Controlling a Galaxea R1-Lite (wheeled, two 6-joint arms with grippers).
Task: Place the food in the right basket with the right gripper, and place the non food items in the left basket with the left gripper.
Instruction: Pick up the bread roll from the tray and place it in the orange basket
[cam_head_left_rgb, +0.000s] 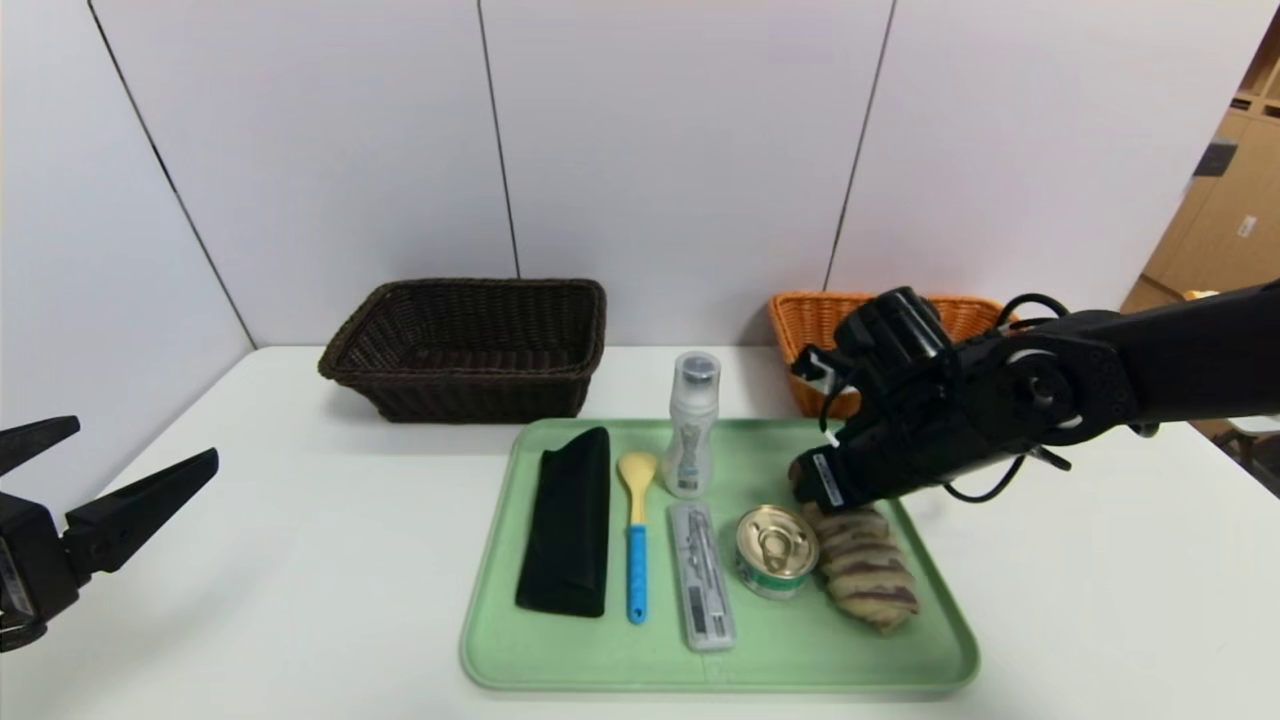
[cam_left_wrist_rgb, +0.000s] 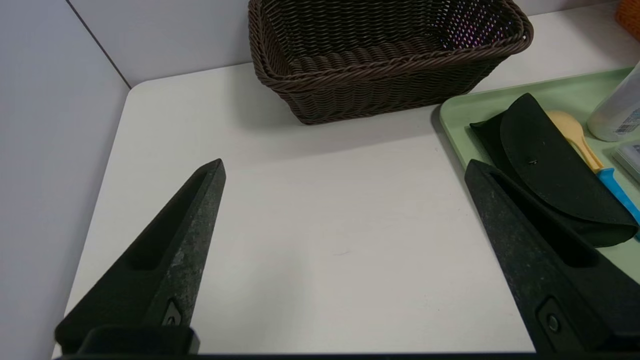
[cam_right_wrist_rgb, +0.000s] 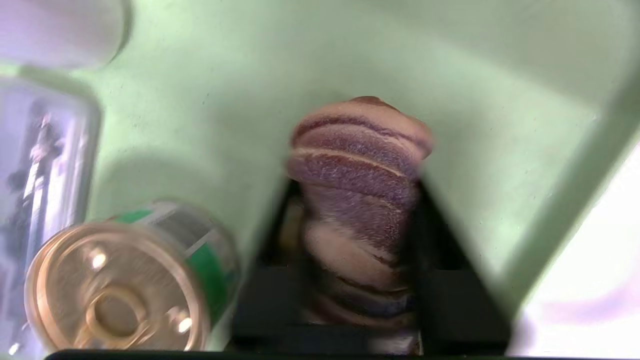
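Item one: on the white table (cam_head_left_rgb: 300, 560) we find a green tray (cam_head_left_rgb: 560, 650) carrying six articles. From left to right we list a black pouch (cam_head_left_rgb: 567, 520), a yellow spoon with a blue handle (cam_head_left_rgb: 636, 540), a clear bottle (cam_head_left_rgb: 692, 425) standing upright at the far side, a clear case of drawing instruments (cam_head_left_rgb: 702, 575) near it, a gold-lidded tin can (cam_head_left_rgb: 775, 550), and a striped bread roll (cam_head_left_rgb: 865, 565).

Item two: the right hand (cam_head_left_rgb: 825, 490) is down on the far end of the bread roll; in the right wrist view its fingers (cam_right_wrist_rgb: 440, 240) sit against either side of the roll (cam_right_wrist_rgb: 357, 200), clamped on it, with the can (cam_right_wrist_rgb: 125, 285) just beside.

Item three: the left hand (cam_head_left_rgb: 110, 490) hangs over the table's left edge, fingers (cam_left_wrist_rgb: 165, 265) wide apart.

Item four: we record a dark brown basket (cam_head_left_rgb: 470, 345) far left and an orange basket (cam_head_left_rgb: 810, 320) far right, behind the right arm.
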